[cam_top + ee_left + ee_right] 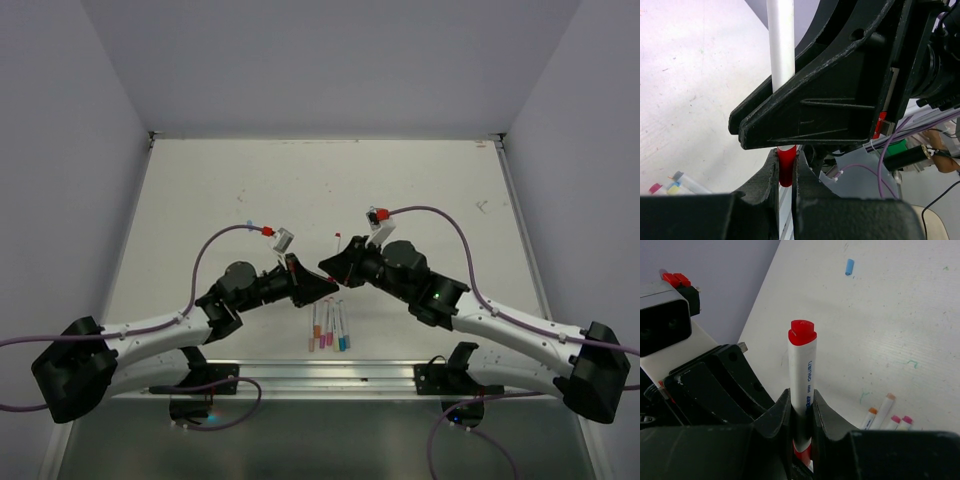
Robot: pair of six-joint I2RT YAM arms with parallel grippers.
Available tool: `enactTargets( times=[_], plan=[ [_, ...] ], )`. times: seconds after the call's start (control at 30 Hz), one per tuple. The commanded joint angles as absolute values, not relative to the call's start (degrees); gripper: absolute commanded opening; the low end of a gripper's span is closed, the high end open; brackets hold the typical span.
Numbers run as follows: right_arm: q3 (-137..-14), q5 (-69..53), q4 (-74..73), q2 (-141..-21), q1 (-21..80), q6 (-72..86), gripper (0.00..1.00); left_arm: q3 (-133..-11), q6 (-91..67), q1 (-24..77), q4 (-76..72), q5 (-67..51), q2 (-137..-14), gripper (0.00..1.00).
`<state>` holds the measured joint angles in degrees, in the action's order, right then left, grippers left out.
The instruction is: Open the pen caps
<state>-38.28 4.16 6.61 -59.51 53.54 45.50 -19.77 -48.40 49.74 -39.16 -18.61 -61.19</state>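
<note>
A white-barrelled pen (803,367) with a red end (801,332) is held level between the two grippers. My right gripper (801,397) is shut on its barrel. In the left wrist view my left gripper (786,159) is shut on the red pen cap (785,167) at the pen's end. The white barrel (780,45) runs behind the right gripper's black fingers (815,110), and the place where cap and barrel meet shows just past them. From above, both grippers (328,275) meet over the middle of the table. Several other pens (329,327) lie side by side below them.
A loose blue cap (849,266) lies on the white table (420,190), far from the row of pens (885,412). Purple cables (440,215) arch over both arms. A metal rail (330,375) runs along the near edge.
</note>
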Motion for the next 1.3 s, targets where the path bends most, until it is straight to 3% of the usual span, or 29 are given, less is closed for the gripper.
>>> enactTargets(
  times=[0.0,0.23,0.6,0.87,0.97,1.13,1.27],
  plan=[
    [-40.9,16.8,4.3,-55.8,51.2,44.8,0.00,-18.9,-45.4,50.4,-35.2,-16.6,-59.1,0.00],
    [-45.9,21.7,-1.8,-55.9,47.1,41.1,0.00,-19.9,-44.0,51.0,-23.4,-8.2,-55.4,0.00],
    [-48.5,11.2,-2.0,-60.4,34.4,40.3,0.00,-20.0,-43.4,51.1,-19.3,-5.3,-51.7,0.00],
    [-61.8,15.1,-24.1,-74.4,30.2,31.2,0.00,-33.7,-47.6,50.6,9.0,19.4,-56.1,0.00],
    [-63.7,13.8,-26.5,-78.8,27.3,29.4,0.00,-38.3,-44.9,48.3,11.5,18.9,-60.0,0.00],
    [-68.5,12.9,-29.9,-89.4,22.5,26.6,0.00,-40.9,-41.1,35.4,7.8,9.4,-65.6,0.00],
    [-72.1,14.4,-30.8,-96.0,21.7,23.6,0.00,-46.4,-38.3,30.8,10.0,11.2,-72.7,0.00]
  ],
)
